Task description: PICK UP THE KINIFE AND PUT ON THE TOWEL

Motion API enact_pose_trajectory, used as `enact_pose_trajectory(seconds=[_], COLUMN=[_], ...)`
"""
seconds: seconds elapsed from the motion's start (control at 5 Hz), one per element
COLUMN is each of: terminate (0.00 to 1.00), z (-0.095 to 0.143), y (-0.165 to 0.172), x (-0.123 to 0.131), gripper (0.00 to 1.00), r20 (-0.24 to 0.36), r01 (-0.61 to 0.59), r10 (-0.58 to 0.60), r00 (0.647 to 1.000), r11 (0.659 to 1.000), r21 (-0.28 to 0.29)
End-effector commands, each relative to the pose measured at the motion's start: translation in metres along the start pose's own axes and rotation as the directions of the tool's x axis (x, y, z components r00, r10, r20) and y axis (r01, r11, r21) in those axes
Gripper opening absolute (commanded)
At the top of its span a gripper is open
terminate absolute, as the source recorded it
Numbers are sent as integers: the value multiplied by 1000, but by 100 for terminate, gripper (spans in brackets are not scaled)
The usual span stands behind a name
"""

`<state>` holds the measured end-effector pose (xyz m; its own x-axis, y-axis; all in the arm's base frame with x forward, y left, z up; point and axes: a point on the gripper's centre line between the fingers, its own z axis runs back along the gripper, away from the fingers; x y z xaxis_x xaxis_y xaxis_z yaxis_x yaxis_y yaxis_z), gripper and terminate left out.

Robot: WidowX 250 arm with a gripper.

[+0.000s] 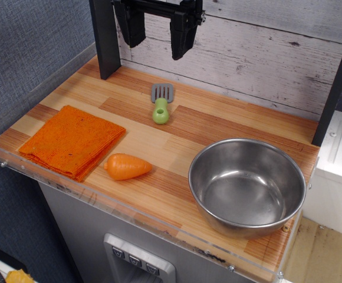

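Note:
The knife [161, 103] is a small toy utensil with a light green handle and a grey slotted head. It lies flat on the wooden counter near the back wall, head pointing away. The towel [72, 141] is a folded orange terry cloth at the counter's front left. My gripper [157, 35] hangs at the top of the view, above and behind the knife. Its two black fingers are spread wide apart with nothing between them.
An orange toy carrot [127, 167] lies just right of the towel. A steel bowl [246, 184] stands at the front right. A black post [105, 38] rises at the back left. A clear plastic lip [71, 188] edges the counter.

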<state>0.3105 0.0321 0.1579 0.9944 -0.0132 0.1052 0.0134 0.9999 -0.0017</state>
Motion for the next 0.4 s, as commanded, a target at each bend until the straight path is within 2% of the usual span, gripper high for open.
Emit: enact_pose_trajectory(seconds=[0.0, 0.2], terminate=[0, 0], z=[0, -11], y=[0, 19], x=[0, 15], gripper=[100, 100], r20=[0, 6], r01=[0, 59], r10=[0, -59], r00=[1000, 998], r11=[1000, 998], r21=[0, 13])
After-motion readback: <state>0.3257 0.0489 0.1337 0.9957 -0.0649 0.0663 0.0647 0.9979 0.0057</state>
